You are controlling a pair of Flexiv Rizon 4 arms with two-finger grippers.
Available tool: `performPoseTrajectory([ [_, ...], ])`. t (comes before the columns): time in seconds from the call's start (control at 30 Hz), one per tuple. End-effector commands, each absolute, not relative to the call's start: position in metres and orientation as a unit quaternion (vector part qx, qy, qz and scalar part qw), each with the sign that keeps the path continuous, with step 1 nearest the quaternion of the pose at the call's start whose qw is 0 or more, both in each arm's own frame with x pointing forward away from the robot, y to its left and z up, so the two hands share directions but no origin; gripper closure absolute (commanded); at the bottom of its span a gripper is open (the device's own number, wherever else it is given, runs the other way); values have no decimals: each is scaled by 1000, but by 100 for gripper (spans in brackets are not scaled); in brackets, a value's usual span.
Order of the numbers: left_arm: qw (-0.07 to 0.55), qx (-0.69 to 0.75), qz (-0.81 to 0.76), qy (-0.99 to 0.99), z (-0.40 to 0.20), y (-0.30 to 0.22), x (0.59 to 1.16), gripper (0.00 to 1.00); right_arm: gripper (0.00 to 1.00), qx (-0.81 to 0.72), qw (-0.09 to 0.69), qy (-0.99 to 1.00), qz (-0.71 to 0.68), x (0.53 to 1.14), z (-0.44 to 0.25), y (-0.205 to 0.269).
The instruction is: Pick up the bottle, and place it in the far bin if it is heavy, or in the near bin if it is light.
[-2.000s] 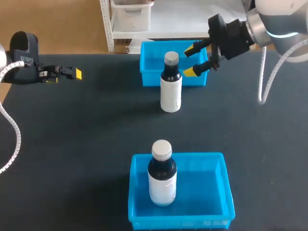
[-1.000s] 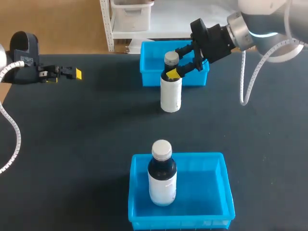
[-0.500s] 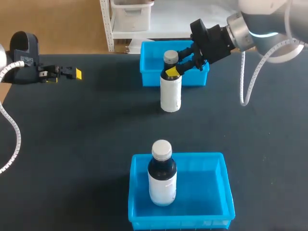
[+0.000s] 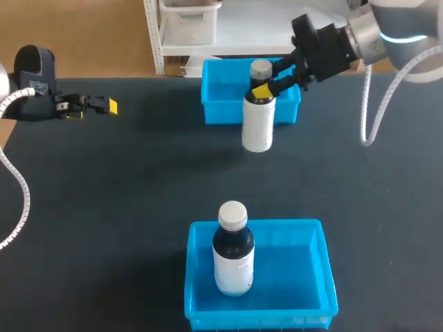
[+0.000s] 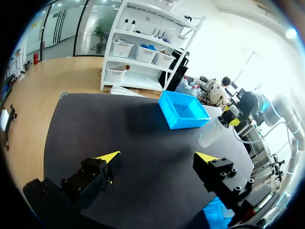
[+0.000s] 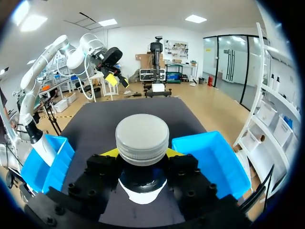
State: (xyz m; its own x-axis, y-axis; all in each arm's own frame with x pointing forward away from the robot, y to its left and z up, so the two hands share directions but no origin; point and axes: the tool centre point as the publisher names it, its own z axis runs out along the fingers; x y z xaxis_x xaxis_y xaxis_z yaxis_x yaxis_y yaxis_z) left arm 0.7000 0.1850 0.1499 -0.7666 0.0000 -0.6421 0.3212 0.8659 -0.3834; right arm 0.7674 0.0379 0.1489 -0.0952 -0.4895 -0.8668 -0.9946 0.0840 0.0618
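Observation:
A white bottle with a dark neck and grey cap hangs just above the table, in front of the far blue bin. My right gripper is shut on its neck below the cap; in the right wrist view the cap sits between the yellow tips of that gripper. The far bin lies beside the held bottle there. My left gripper stays at the table's left edge, open and empty, and from it the bottle shows far ahead.
The near blue bin at the table's front holds a second, similar bottle, standing upright. The same bin with that bottle shows beside my right gripper. Dark tabletop lies between the bins.
My right gripper closed on the bottle's neck, then lifted it off the table and carried it a little to the right. The left arm has not moved.

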Motion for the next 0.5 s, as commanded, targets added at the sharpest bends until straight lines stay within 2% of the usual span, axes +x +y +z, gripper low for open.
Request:
performPoseTrajectory([
  [0.03,330,88,-243,908,150,185,700,0,100,-557,369,665,333,746,169,6],
  [0.5,330,88,-243,908,150,185,700,0,100,-528,378,707,281,764,199,-57],
])
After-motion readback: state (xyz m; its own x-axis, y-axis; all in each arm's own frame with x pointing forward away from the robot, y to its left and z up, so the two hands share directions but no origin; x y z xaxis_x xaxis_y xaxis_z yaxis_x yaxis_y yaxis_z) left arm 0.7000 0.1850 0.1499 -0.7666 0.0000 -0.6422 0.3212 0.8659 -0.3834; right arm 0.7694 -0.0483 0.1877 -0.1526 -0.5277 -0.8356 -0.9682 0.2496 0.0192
